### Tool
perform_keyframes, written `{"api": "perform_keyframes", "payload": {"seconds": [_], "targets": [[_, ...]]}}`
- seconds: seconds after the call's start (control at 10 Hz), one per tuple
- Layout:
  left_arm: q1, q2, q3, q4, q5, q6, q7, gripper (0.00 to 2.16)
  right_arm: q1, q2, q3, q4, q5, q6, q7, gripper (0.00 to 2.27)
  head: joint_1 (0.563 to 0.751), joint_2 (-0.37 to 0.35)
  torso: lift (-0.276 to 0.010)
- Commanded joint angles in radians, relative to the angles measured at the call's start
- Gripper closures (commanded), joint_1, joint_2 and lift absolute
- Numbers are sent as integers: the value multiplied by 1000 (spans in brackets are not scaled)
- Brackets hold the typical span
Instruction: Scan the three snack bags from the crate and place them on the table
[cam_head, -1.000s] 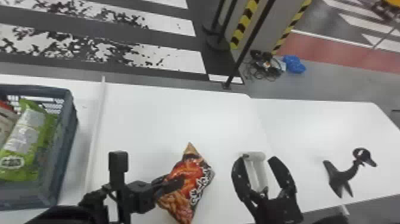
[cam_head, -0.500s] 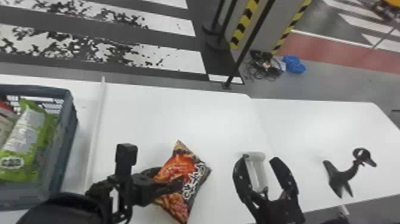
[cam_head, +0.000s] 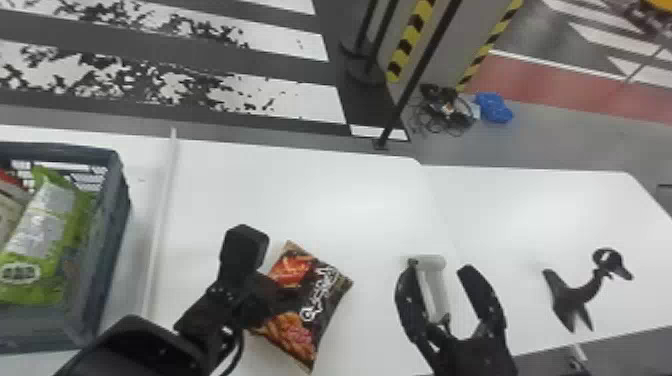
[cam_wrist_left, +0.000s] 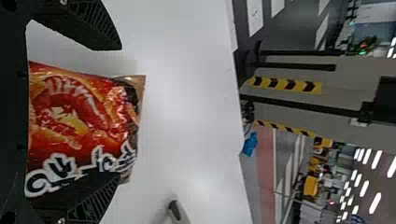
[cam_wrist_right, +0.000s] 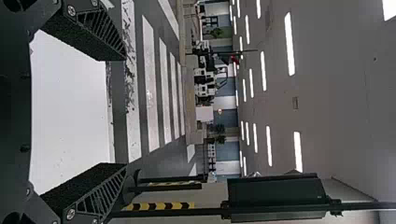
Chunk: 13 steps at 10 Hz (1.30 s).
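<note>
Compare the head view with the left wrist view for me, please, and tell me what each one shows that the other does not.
Head view: the crate with a green snack bag in it, and the right pincer, its fingers spread.
Left wrist view: lit ceiling lights.
Both: the red-and-black snack bag, left pincer, white table, yellow-and-black striping and blue item on the floor.

A white table (cam_head: 310, 200) carries a blue-grey crate (cam_head: 109, 227) toward its left, a pale strip (cam_head: 161, 225) running from the far edge, a red-and-black snack bag (cam_head: 320, 320), a pale cylindrical object (cam_head: 434, 287) and, toward the right near edge, a black forked stand (cam_head: 574, 299)
</note>
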Motion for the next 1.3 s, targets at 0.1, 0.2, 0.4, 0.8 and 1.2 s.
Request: {"api": "perform_keyframes", "payload": {"seconds": [0.1, 0.2, 0.4, 0.8, 1.2], "targets": [[150, 65, 111, -175, 5, -243, 50, 33, -6, -1, 3, 5, 0, 3, 2, 120, 695, -350, -37], [227, 93, 181, -236, 7, -319, 51, 33, -9, -1, 7, 7, 6, 9, 2, 110, 695, -350, -37], [365, 140, 319, -319, 50, -482, 40, 63, -28, -1, 18, 13, 14, 95, 8, 107, 695, -350, -37], [565, 146, 463, -382, 148, -669, -21, 70, -52, -9, 47, 47, 58, 129, 61, 110, 695, -201, -37], [654, 136, 533, -408, 198, -767, -36, 70, -67, -31, 124, 48, 253, 249, 71, 117, 695, -47, -37]]}}
